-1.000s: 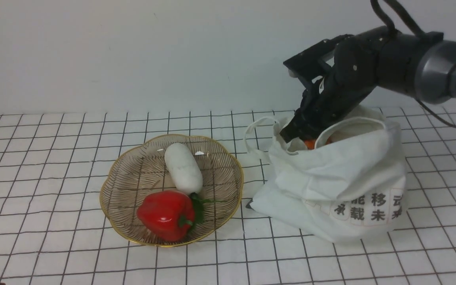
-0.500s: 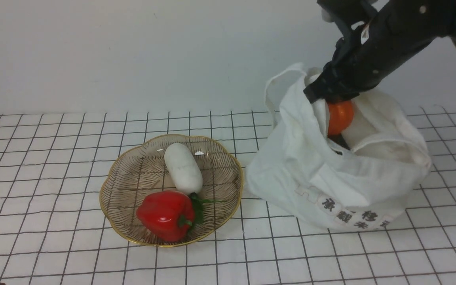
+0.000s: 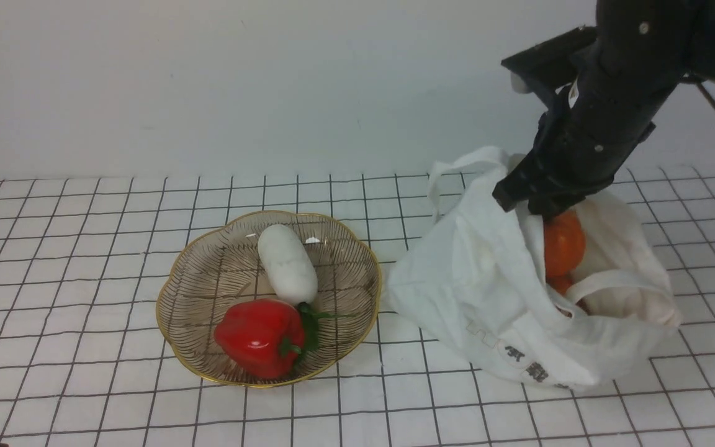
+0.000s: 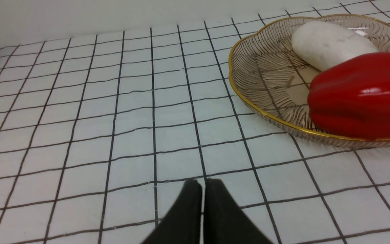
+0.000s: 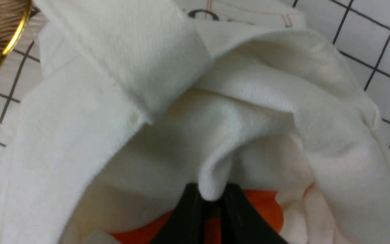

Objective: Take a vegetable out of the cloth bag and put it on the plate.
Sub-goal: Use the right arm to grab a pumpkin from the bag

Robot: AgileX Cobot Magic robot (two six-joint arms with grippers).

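Note:
The orange pumpkin [image 3: 563, 242] hangs in the mouth of the white cloth bag [image 3: 475, 285], right under my right gripper [image 3: 542, 210]. In the right wrist view the gripper [image 5: 212, 194] is shut on the pumpkin [image 5: 262, 206], with a fold of the bag [image 5: 80, 118] caught between its tips. The pumpkin's stem is hidden. The bag leans right, pulled up at its rim. The ribbed glass plate [image 3: 165, 292] lies to its left. My left gripper [image 4: 202, 184] is shut and empty, low over the cloth near the plate [image 4: 266, 84].
A glossy red pepper [image 3: 261, 335] and a white oblong vegetable [image 3: 287, 264] lie on the plate; both also show in the left wrist view, the pepper [image 4: 361, 95] in front of the white one [image 4: 327, 44]. A checked cloth covers the table. A wall stands behind.
My right gripper lifted the pumpkin out of the bag's depth, dragging the bag's rim up, then moved right and a little down. The bag tipped and shifted right.

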